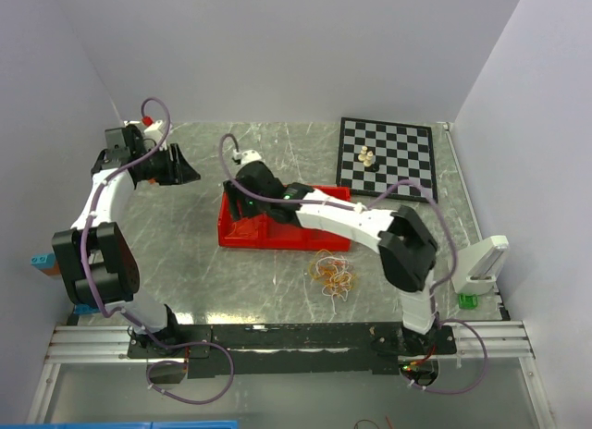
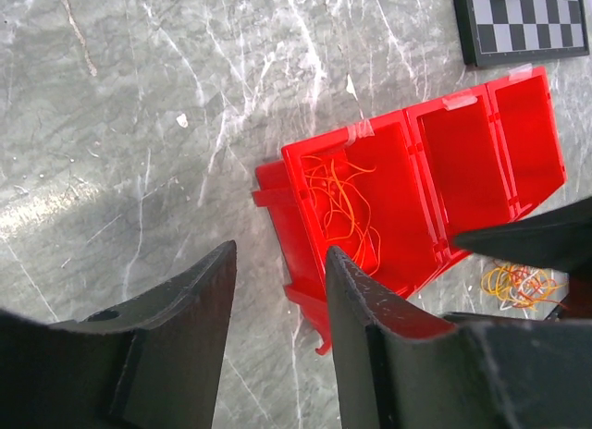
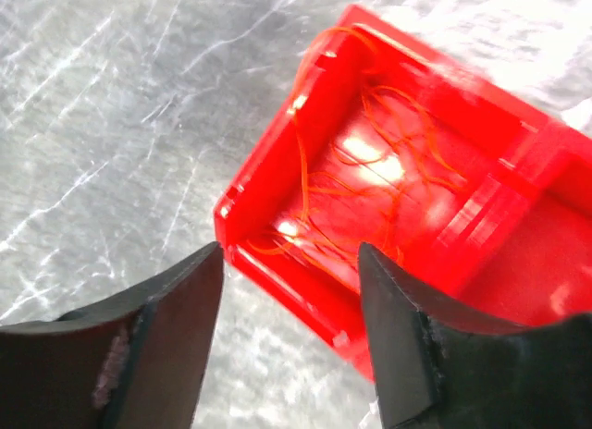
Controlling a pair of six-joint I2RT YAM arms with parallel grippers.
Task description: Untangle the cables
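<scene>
Thin orange cables (image 3: pixel 370 184) lie loose in the end compartment of a red tray (image 3: pixel 277 263). My right gripper (image 3: pixel 291 258) hangs open just above that compartment's edge, nothing between its fingers. From the left wrist the same cables (image 2: pixel 344 207) show in the tray (image 2: pixel 462 152). A second clump of yellow, orange and white cables (image 1: pixel 333 274) lies on the table in front of the tray (image 1: pixel 236 235), and its edge shows in the left wrist view (image 2: pixel 518 283). My left gripper (image 2: pixel 277 263) is open and empty, held above the table left of the tray. From above, the left gripper (image 1: pixel 191 173) and right gripper (image 1: pixel 233 200) are close together.
A chessboard (image 1: pixel 387 156) with a few pieces (image 1: pixel 367 156) lies at the back right. A white device (image 1: pixel 481 264) and a small green block (image 1: pixel 467 300) stand at the right edge. A blue and orange item (image 1: pixel 42 261) sits at the left wall.
</scene>
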